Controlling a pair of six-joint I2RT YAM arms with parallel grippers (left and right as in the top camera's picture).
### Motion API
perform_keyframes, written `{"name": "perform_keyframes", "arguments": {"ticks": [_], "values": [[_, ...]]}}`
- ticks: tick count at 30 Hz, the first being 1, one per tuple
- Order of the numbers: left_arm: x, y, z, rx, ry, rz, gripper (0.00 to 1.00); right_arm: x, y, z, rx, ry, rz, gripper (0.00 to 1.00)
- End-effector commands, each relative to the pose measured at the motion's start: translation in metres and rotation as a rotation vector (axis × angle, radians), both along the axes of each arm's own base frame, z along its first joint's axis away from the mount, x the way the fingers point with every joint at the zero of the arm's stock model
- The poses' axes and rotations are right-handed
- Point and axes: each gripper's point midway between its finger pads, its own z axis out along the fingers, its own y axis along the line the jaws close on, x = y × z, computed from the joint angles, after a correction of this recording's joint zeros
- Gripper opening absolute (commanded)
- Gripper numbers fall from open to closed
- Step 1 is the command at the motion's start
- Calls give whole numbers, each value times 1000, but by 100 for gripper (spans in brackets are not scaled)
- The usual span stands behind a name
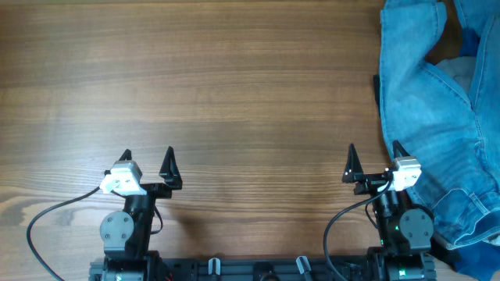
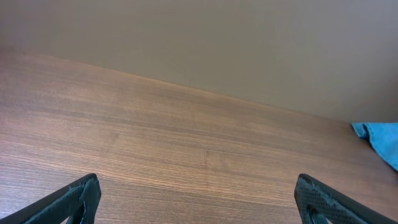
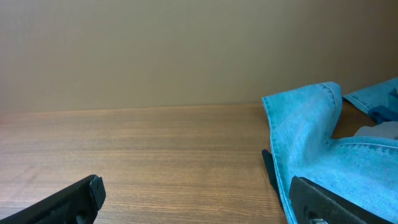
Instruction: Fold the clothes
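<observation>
The light blue denim jeans [image 1: 437, 101] lie crumpled along the right edge of the wooden table [image 1: 219, 94], running from the far right corner down past my right arm. They also show in the right wrist view [image 3: 317, 149] and as a small blue corner in the left wrist view [image 2: 380, 138]. My left gripper [image 1: 148, 162] is open and empty at the near left, far from the jeans. My right gripper [image 1: 375, 158] is open and empty, its right finger at the jeans' left edge, holding nothing.
A strip of dark fabric [image 3: 270, 168] shows under the jeans' left edge. A bright blue patch [image 1: 478, 254] lies at the near right corner. Both arm bases and a cable [image 1: 47, 226] sit along the table's near edge.
</observation>
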Motion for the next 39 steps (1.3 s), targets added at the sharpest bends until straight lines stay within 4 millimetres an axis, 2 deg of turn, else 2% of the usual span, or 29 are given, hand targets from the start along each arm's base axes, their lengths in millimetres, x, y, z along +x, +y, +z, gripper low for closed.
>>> {"name": "perform_keyframes", "arguments": {"ticks": [1, 35, 39], "values": [[0, -3, -2, -11, 1, -15, 100, 0, 4, 1, 4, -4, 19, 100], [0, 0, 0, -17, -7, 3, 100, 0, 3, 3, 3, -12, 16, 100], [0, 0, 0, -17, -6, 0, 100, 0, 3, 3, 72, -5, 15, 100]]}}
